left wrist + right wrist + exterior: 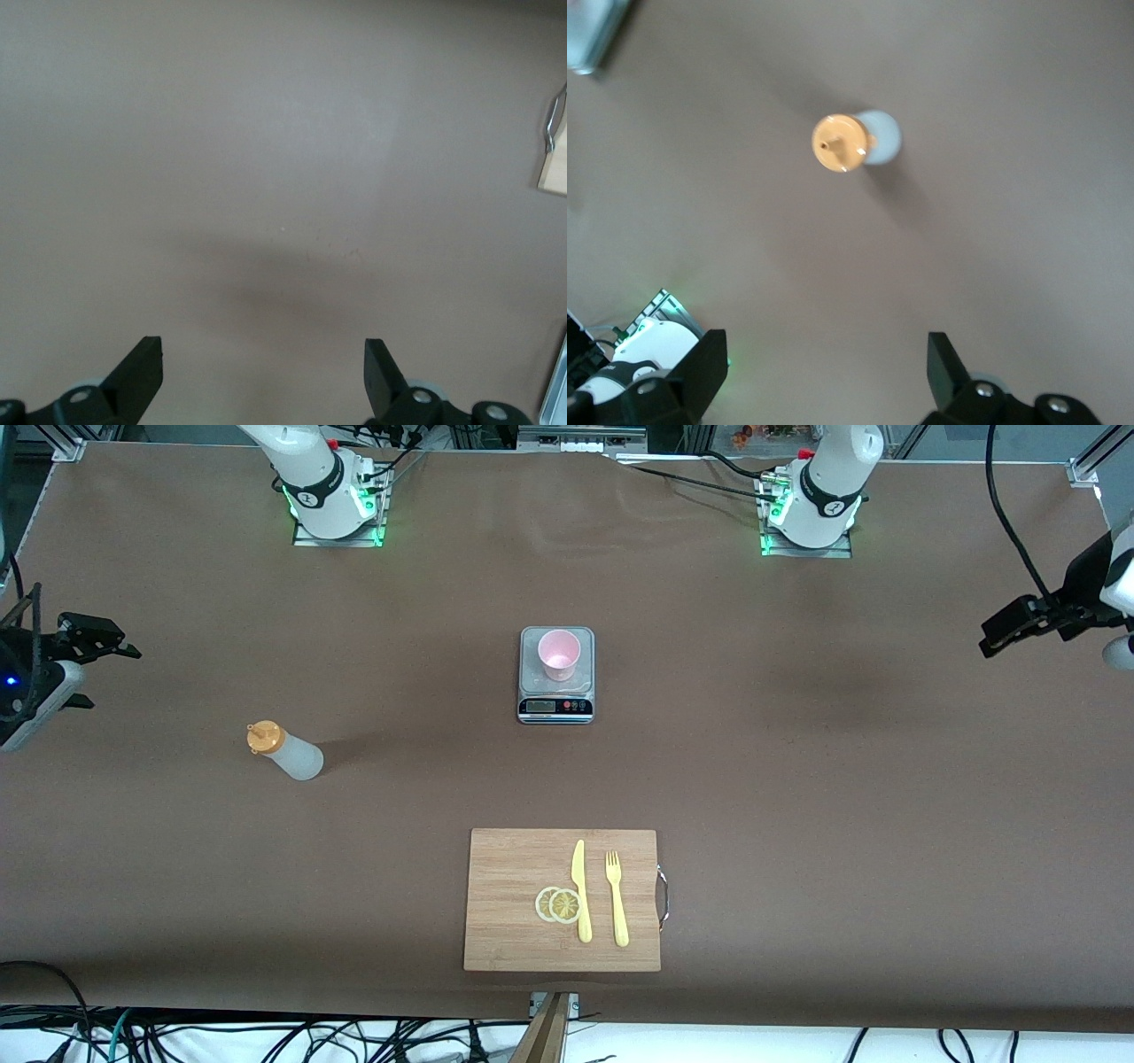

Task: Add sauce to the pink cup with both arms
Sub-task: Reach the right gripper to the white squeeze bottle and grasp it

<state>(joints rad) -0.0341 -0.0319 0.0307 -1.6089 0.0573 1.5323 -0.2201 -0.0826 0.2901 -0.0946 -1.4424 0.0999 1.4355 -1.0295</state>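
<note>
While the right arm's black two-finger gripper (111, 642) is hanging over bare brown table (842, 779) at its own end, jaws spread and holding nothing, the frosted-white squeeze bottle with an orange nozzle cap (288, 751) is standing upright near it. The pale pink plastic tumbler (559, 654) is sitting on the silver kitchen scale (555, 707) mid-table. The left gripper (1005, 633) is moving, jaws apart, over its end.

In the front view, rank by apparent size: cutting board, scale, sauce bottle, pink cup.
1. Cutting board
2. Scale
3. Sauce bottle
4. Pink cup
Bottle and cup look close; the cup sits farther from the camera, so that order is unsure.
</note>
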